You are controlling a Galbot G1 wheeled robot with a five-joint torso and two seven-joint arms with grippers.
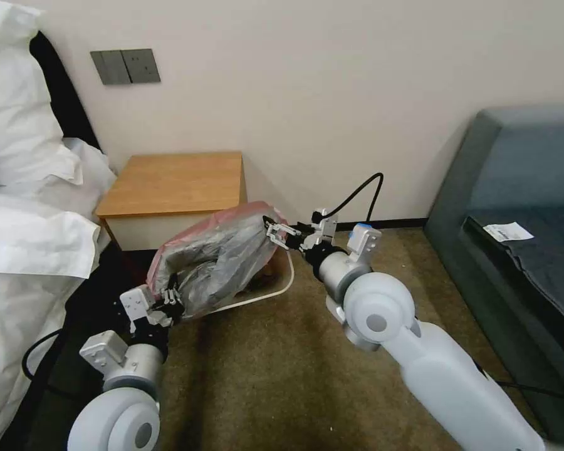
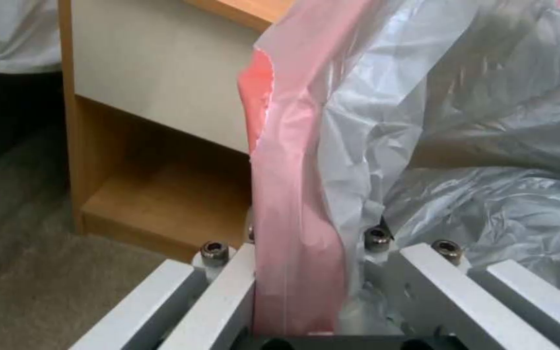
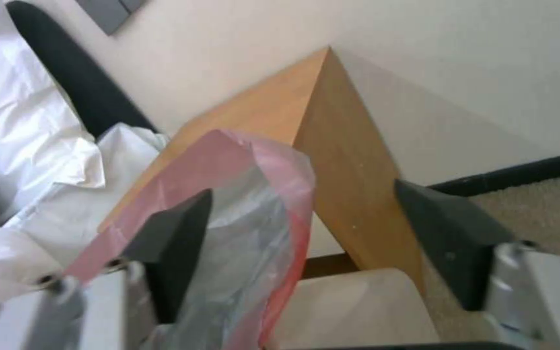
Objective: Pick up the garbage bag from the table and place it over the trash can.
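Stretching the garbage bag (image 1: 222,257) between both grippers looks like the step in hand: low in the frame's lower left, the left gripper (image 1: 169,305) has its jaws clenched on the pink band, while at centre the right gripper (image 1: 277,230) has its jaws spread wide, one finger (image 3: 176,238) hooked inside the mouth. Beneath the bag sits the trash can (image 1: 276,289), its contents hidden. Next, I judge, the mouth must drop over the rim. Beyond stands the bedside table (image 1: 175,181).
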